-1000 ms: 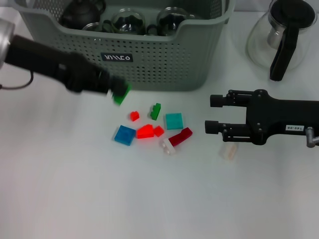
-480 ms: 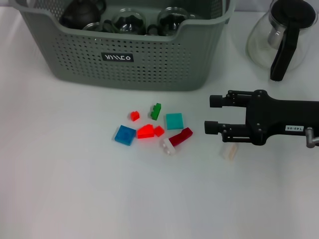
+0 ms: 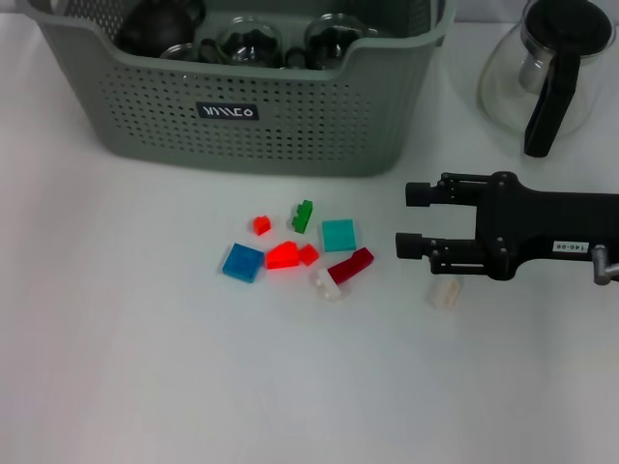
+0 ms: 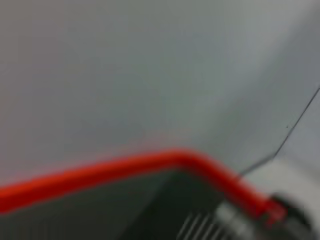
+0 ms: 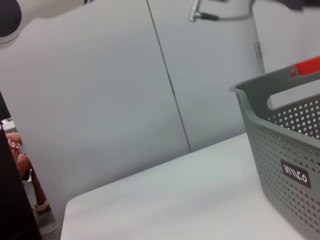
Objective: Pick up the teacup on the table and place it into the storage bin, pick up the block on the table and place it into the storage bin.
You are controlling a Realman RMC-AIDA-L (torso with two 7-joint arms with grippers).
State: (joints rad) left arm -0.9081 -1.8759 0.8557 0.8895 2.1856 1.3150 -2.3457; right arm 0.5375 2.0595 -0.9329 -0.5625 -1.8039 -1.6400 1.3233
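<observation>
The grey-green storage bin [image 3: 290, 126] stands at the back of the table, with glass teacups [image 3: 249, 41] and a dark teapot [image 3: 160, 24] inside it. Its perforated wall [image 5: 287, 150] also shows in the right wrist view. Several small blocks lie in front of it: green [image 3: 303, 216], teal [image 3: 338, 235], blue [image 3: 242, 262], orange-red [image 3: 282, 256] and dark red [image 3: 350, 265]. My right gripper [image 3: 414, 220] hovers open to the right of the cluster, fingers pointing at it and holding nothing. A pale block [image 3: 446, 291] lies just below it. My left gripper is out of view.
A glass carafe [image 3: 546, 68] with a black handle stands at the back right, beyond the right arm. A small red block [image 3: 260, 225] and a whitish block [image 3: 327, 284] belong to the cluster. White tabletop [image 3: 145, 367] stretches to the left and front.
A second ago my left arm reached in front of the bin with a green block at its tip; it has since left the view with it. The right arm has not moved.
</observation>
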